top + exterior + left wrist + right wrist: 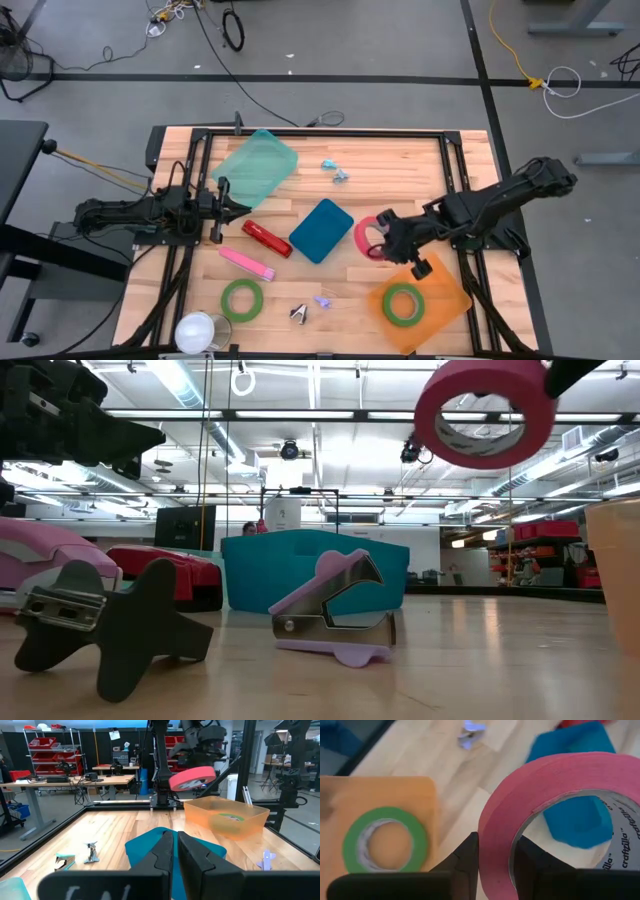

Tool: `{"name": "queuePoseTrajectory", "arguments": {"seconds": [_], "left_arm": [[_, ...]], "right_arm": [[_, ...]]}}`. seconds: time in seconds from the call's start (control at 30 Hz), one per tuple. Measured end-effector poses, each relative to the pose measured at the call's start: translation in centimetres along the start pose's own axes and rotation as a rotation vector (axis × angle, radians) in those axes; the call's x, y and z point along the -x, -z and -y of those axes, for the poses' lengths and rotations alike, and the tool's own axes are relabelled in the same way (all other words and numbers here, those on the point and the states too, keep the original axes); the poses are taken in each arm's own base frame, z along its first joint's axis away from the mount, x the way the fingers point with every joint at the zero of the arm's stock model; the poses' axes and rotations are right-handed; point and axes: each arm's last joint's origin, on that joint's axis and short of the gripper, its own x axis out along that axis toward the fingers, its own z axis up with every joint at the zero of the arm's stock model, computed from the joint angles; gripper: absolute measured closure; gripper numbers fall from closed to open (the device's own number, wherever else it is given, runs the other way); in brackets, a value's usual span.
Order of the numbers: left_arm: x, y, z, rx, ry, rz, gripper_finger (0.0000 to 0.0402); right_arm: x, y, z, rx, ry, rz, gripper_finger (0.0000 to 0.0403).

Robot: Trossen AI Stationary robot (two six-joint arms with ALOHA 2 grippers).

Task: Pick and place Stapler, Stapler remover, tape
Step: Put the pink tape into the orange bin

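My right gripper (385, 240) is shut on a pink tape roll (368, 237) and holds it in the air left of the orange bin (440, 310). A green tape roll (402, 303) lies in that bin. The pink roll also shows high up in the low view (485, 410). A red stapler (266, 238), a pink stapler (246, 263), a second green tape roll (242, 299), a black staple remover (299, 314) and a purple one (323, 299) lie on the table. My left gripper (228, 207) is shut and empty at the table's left. My right gripper pinches the pink roll's wall (495, 832), one finger (532, 857) inside the ring's hole and one finger (465, 860) outside. The fingers come from the table's right side. The roll is lifted clear of the table and sits tilted in the hold.
A blue container (322, 230) lies at the table's middle and a translucent green bin (256, 167) at the far left. Two small teal removers (335, 170) lie near the far edge. A white round object (200, 332) sits at the near left corner.
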Motion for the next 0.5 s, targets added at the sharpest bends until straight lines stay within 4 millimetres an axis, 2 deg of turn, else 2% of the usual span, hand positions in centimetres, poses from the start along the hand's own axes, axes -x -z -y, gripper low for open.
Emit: {"name": "queuePoseTrajectory", "arguments": {"seconds": [0.5], "left_arm": [[0.0, 0.0, 0.0, 0.0, 0.0, 0.0, 0.0372]], "right_arm": [[0.1, -0.6, -5.1, 0.042, -0.117, 0.005, 0.0318]]}}
